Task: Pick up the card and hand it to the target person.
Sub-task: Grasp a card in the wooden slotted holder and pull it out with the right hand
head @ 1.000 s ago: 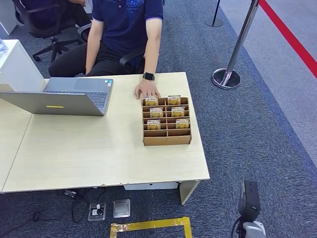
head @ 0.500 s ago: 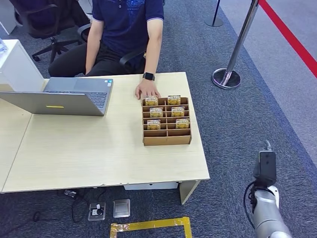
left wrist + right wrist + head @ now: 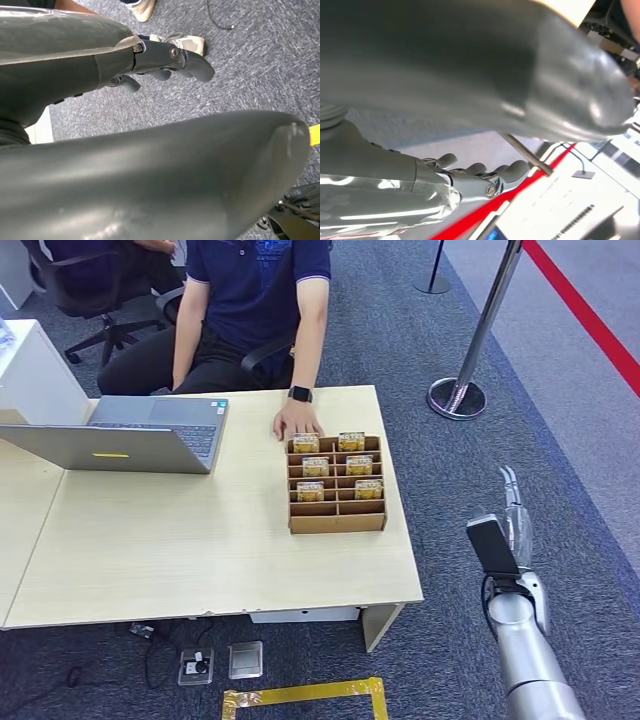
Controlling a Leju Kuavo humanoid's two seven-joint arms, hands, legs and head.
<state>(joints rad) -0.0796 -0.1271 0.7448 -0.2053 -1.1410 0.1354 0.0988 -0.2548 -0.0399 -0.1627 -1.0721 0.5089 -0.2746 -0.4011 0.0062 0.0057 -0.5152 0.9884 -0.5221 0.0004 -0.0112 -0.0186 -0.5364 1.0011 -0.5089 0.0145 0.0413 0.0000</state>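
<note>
The right hand [image 3: 513, 505] had risen well above where it was a second before, fingers straight and apart, holding nothing, off beyond the desk's [image 3: 226, 550] right end. The cards [image 3: 315, 468] sat untouched in the box [image 3: 336, 524], the person's hand [image 3: 296, 422] just behind it. The left hand [image 3: 166, 62] hung over carpet (its wrist camera showed this), fingers loose, holding nothing.

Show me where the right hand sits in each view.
Head view: right hand, lower right, raised over the carpet beside the table.
Left wrist view: the left hand instead, over carpet.
Right wrist view: right hand, lower middle, fingers extended, holding nothing.
Shared landmark: the red stripe, head and right wrist views.
</note>
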